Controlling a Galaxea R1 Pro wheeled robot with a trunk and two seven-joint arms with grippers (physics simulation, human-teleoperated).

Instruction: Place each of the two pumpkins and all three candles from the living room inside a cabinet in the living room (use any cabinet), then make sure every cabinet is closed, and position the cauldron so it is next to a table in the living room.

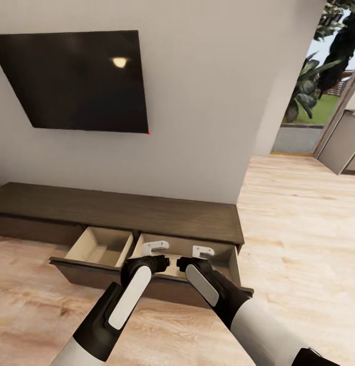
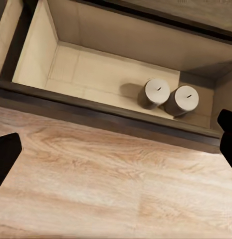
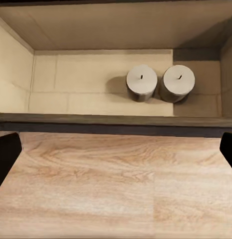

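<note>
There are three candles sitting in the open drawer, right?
Not three: the right wrist view shows two candles, one and another, standing side by side on the floor of the open drawer.

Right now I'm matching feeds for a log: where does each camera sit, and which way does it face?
Head: high, facing down at the cabinet, open drawer, TV; both arms, left gripper, right gripper.
Left wrist: above the drawer front, facing down; dark fingertips.
Right wrist: likewise; fingertips.
Both wrists share two candles.
</note>
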